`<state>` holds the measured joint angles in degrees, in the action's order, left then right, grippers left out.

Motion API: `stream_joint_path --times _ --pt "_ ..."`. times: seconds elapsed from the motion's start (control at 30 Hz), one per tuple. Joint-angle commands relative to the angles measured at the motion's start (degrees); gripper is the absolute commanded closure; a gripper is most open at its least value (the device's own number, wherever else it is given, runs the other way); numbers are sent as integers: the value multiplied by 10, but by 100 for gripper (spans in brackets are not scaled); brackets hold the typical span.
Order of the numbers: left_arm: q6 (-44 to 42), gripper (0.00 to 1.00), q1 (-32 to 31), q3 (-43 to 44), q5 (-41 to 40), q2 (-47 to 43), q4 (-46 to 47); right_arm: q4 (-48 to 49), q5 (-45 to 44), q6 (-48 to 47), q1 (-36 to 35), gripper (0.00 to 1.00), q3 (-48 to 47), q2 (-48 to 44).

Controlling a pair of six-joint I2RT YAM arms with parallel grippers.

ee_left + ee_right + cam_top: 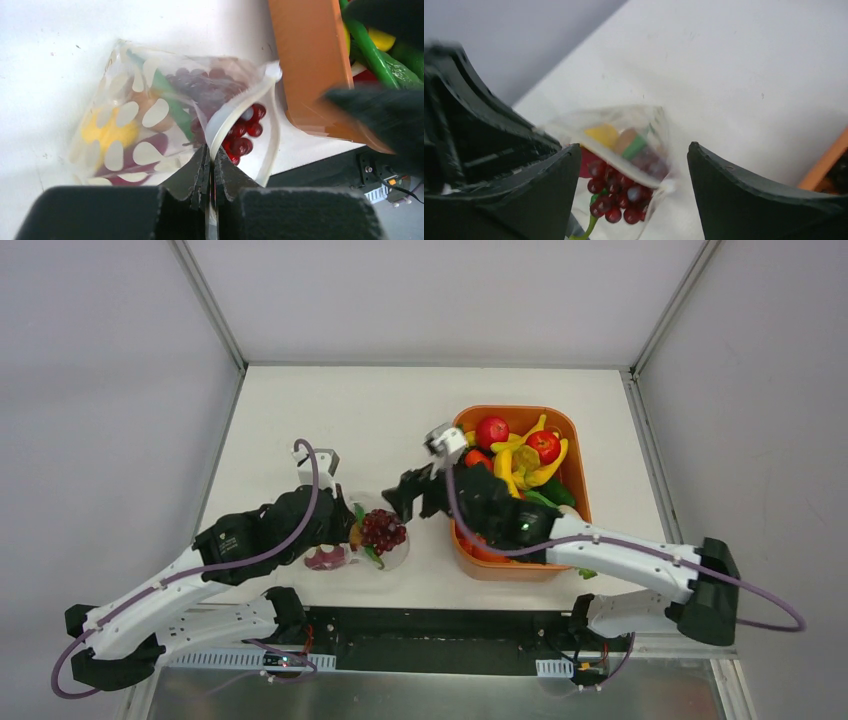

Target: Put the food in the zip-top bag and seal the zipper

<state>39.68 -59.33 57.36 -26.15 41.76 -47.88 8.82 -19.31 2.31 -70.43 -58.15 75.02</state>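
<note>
The left pincer point(211, 167) is pinched tight on the zipper point(220, 122) at the near corner of the bag's mouth, holding that whitish strip up. The bag point(127, 117) hangs over the white table point(350, 410), just left of the orange tray point(310, 65), with a yellow piece point(107, 134) and a green piece point(175, 107) inside. The bunch of dark red grapes point(242, 134) sits in the open mouth, partly inside and partly spilling out between the zipper strips. The right pincer point(633, 150) hangs over the grapes, jaws spread wide, holding nothing. Its arm lies across the near part of the tray, hiding some of the heaped apples point(491, 430) and bananas point(530, 455)
</note>
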Motion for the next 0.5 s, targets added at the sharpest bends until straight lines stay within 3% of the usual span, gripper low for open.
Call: stream_joint_path --times 0.0,0.1,0.17,0.3,0.47 --pt "1 95 -7 -8 -22 -7 10 -19 134 105 70 23 4 -71" --pt "4 95 -7 -19 -18 -10 21 -68 152 109 81 38 0 -81" --pt "5 95 -7 -28 -15 -14 30 -81 161 118 81 43 10 -89" --pt "4 95 -7 -42 -9 -15 51 -102 142 138 83 40 35 -114" --pt "4 96 -7 -37 -18 -9 52 -155 259 195 83 37 32 -109"
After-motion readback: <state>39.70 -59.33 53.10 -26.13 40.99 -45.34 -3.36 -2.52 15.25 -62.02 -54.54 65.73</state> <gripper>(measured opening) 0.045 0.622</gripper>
